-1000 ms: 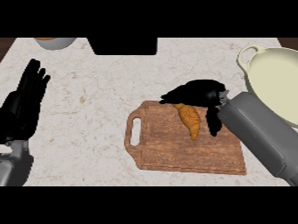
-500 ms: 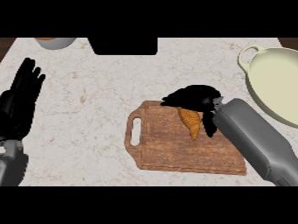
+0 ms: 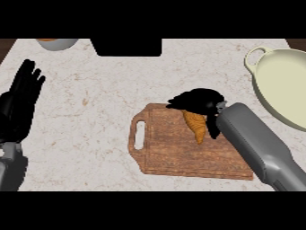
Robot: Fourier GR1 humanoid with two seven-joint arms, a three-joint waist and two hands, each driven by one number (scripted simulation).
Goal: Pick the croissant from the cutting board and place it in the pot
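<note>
A golden croissant (image 3: 196, 127) lies on the wooden cutting board (image 3: 175, 148) near the middle of its far half. My right hand (image 3: 198, 100) covers the croissant's far end, fingers pointing left past it and the thumb down its right side. The croissant's near tip sticks out below the hand. The cream pot (image 3: 294, 87) with a loop handle stands to the right of the board, with nothing seen inside. My left hand (image 3: 16, 108) rests open at the left edge, fingers up.
A grey bowl (image 3: 56, 43) holding something orange sits at the far left of the counter. A black appliance (image 3: 127, 46) stands at the far middle. The board's slot handle (image 3: 139, 134) faces left.
My right forearm has shifted left and the hand has settled lower over the croissant's far end. The left hand has drifted slightly.
</note>
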